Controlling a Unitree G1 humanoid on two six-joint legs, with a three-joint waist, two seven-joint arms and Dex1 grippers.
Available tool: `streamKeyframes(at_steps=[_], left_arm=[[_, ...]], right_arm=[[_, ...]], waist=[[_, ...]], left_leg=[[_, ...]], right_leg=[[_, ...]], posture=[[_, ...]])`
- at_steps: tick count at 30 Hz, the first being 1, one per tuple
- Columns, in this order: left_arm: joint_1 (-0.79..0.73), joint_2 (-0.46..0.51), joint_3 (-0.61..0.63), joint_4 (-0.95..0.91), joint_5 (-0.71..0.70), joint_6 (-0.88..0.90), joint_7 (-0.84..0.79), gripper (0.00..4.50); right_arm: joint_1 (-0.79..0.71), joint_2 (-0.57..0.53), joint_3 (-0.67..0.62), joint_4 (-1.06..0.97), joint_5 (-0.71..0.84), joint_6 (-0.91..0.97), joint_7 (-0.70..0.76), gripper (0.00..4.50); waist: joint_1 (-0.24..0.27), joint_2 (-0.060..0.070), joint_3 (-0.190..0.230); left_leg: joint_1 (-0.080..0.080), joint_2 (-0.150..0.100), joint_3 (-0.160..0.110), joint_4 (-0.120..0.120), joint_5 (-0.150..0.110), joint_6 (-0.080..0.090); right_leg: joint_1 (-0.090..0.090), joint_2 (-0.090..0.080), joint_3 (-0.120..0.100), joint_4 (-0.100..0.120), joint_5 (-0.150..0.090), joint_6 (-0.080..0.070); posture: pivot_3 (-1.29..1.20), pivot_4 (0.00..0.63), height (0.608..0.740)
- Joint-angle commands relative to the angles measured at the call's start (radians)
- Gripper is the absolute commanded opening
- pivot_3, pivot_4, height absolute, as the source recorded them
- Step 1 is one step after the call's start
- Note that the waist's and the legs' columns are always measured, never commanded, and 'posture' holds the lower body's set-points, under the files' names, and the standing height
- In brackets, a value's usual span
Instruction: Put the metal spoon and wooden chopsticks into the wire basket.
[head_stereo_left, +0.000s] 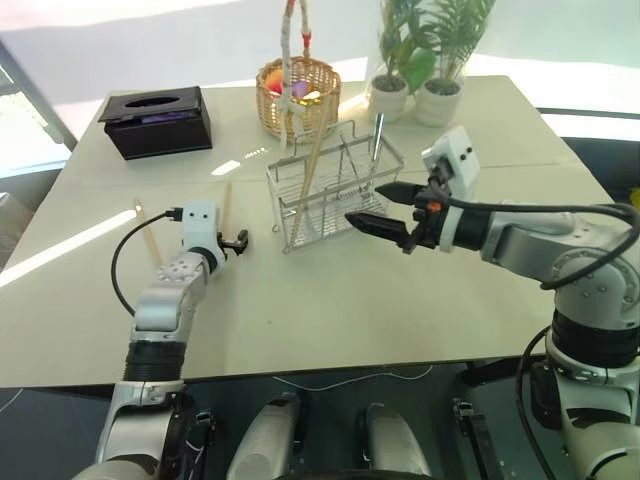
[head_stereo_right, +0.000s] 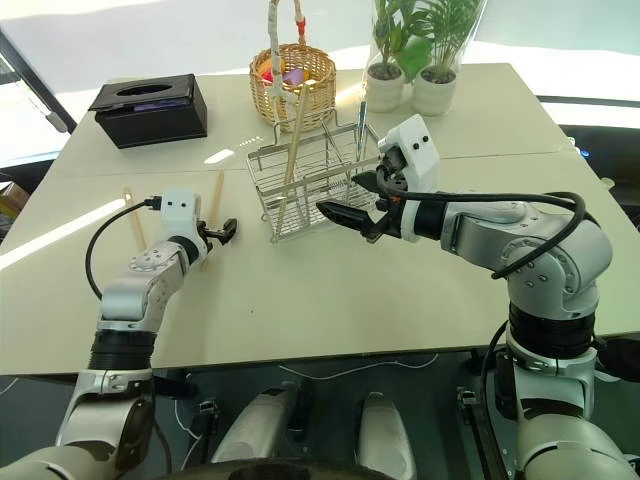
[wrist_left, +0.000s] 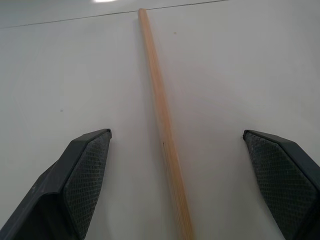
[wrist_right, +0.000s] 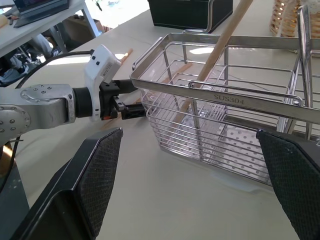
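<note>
The wire basket (head_stereo_left: 335, 190) stands mid-table. One wooden chopstick (head_stereo_left: 311, 165) leans inside it, and the metal spoon (head_stereo_left: 377, 134) stands upright in its right compartment. Two more chopsticks lie flat on the table, one (head_stereo_left: 227, 205) just ahead of my left gripper (head_stereo_left: 238, 241) and one (head_stereo_left: 148, 238) further left. My left gripper is open and low over the table, and in the left wrist view a chopstick (wrist_left: 162, 130) runs between its fingers (wrist_left: 85, 175) without touching them. My right gripper (head_stereo_left: 385, 210) hovers open in front of the basket (wrist_right: 225, 125), holding nothing.
A round wicker basket (head_stereo_left: 298, 95) with a tall wrapped handle stands behind the wire basket. A black tissue box (head_stereo_left: 158, 120) is at the back left. Two potted plants (head_stereo_left: 415, 95) are at the back right. The table's front edge runs close to my arms.
</note>
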Motion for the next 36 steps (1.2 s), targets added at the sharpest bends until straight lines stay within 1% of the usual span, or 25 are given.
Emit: streamKeyframes(at_steps=[1, 6, 10, 19, 22, 24, 28, 29, 30, 36], left_arm=[[-0.005, -0.015, 0.013, 0.064, 0.023, 0.053, 0.038, 4.5], [-0.028, -0.053, 0.093, 0.088, -0.003, 0.154, 0.094, 4.5], [-0.027, -0.039, 0.087, 0.087, 0.014, 0.192, 0.089, 4.5], [-0.039, -0.014, 0.076, 0.046, 0.027, 0.303, 0.091, 4.5], [-0.045, -0.014, 0.083, 0.037, 0.031, 0.342, 0.105, 3.68], [-0.046, -0.012, 0.082, 0.031, 0.034, 0.359, 0.108, 2.76], [-0.051, -0.018, 0.1, 0.02, 0.031, 0.393, 0.12, 0.74], [-0.051, -0.018, 0.102, 0.018, 0.031, 0.396, 0.123, 0.17], [-0.051, -0.018, 0.106, 0.017, 0.03, 0.399, 0.125, 0.07], [-0.056, -0.025, 0.14, 0.007, 0.012, 0.369, 0.12, 0.07]], right_arm=[[-0.012, -0.002, -0.017, -0.029, 0.004, -0.026, -0.002, 4.42], [-0.015, -0.007, -0.014, -0.018, -0.005, -0.038, 0.001, 4.42], [-0.015, -0.01, -0.012, -0.013, -0.009, -0.046, 0.002, 4.42], [-0.011, -0.006, -0.013, -0.014, -0.016, -0.051, 0.003, 4.42], [-0.008, -0.003, -0.013, -0.015, -0.019, -0.055, 0.004, 4.5], [-0.005, -0.002, -0.013, -0.014, -0.021, -0.058, 0.004, 4.5], [-0.001, -0.003, -0.013, -0.014, -0.022, -0.063, 0.002, 4.5], [0.0, -0.004, -0.014, -0.014, -0.022, -0.063, 0.002, 4.5], [0.001, -0.004, -0.015, -0.014, -0.021, -0.063, 0.002, 4.5], [0.005, -0.005, -0.016, -0.014, -0.022, -0.064, 0.001, 4.5]], waist=[[0.0, 0.0, 0.0], [-0.003, 0.0, -0.001], [-0.007, 0.002, -0.002], [-0.012, 0.002, -0.002], [-0.015, 0.002, -0.002], [-0.019, 0.002, -0.003], [-0.029, 0.002, -0.003], [-0.03, 0.002, -0.003], [-0.03, 0.002, -0.003], [-0.032, 0.002, -0.003]], left_leg=[[0.001, 0.0, 0.0, 0.001, 0.0, 0.0], [0.001, 0.0, -0.001, 0.002, 0.0, 0.0], [0.003, 0.0, 0.0, 0.001, 0.0, 0.0], [0.005, 0.0, 0.0, -0.001, 0.0, 0.0], [0.006, 0.0, 0.0, -0.001, 0.0, 0.0], [0.006, 0.0, 0.0, -0.002, 0.0, 0.0], [0.007, 0.0, 0.0, -0.003, 0.0, 0.0], [0.007, 0.0, 0.0, -0.004, 0.0, 0.0], [0.007, 0.0, 0.0, -0.004, 0.0, 0.0], [0.007, 0.0, 0.0, -0.004, 0.0, 0.0]], right_leg=[[0.001, 0.0, 0.0, 0.0, 0.0, 0.0], [0.002, 0.0, -0.001, 0.0, 0.0, 0.0], [0.003, 0.0, 0.0, 0.0, 0.0, 0.001], [0.004, 0.001, 0.0, 0.0, 0.0, 0.001], [0.004, 0.001, 0.0, -0.001, 0.0, 0.001], [0.004, 0.001, 0.001, -0.001, 0.0, 0.001], [0.004, 0.001, 0.001, -0.001, 0.0, 0.001], [0.004, 0.001, 0.001, -0.001, 0.0, 0.001], [0.005, 0.001, 0.001, -0.001, 0.0, 0.001], [0.005, 0.001, 0.001, -0.001, 0.0, 0.001]], posture=[[0.0, 0.15, 0.74], [0.0, 0.15, 0.74], [0.0, 0.15, 0.74], [0.0, 0.15, 0.74], [0.0, 0.15, 0.74], [0.0, 0.15, 0.74], [0.0, 0.15, 0.74], [0.0, 0.15, 0.74], [0.0, 0.15, 0.74], [0.0, 0.15, 0.74]])
